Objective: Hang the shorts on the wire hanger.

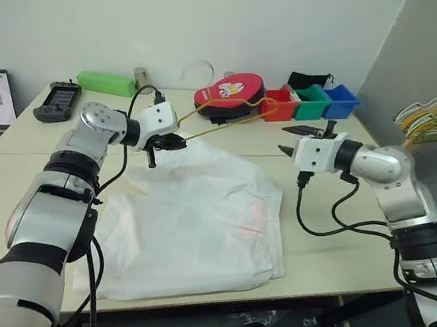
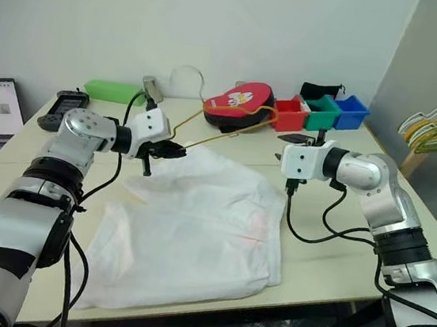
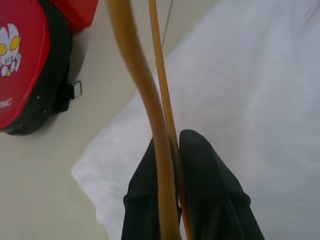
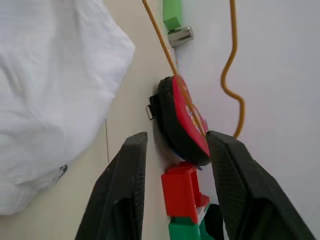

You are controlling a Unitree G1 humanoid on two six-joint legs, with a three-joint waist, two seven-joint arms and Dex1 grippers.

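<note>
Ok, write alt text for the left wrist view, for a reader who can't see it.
The left gripper is shut on the wire hanger, whose two yellow-orange strands run away between its black fingers. Beneath lie the white shorts on the table, with a red and black pouch beside them.

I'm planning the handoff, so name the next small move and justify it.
Probably bring the open right gripper onto the free end of the wire hanger. The left gripper pinches only one end, and the shorts lie flat on the table, not yet threaded.
</note>
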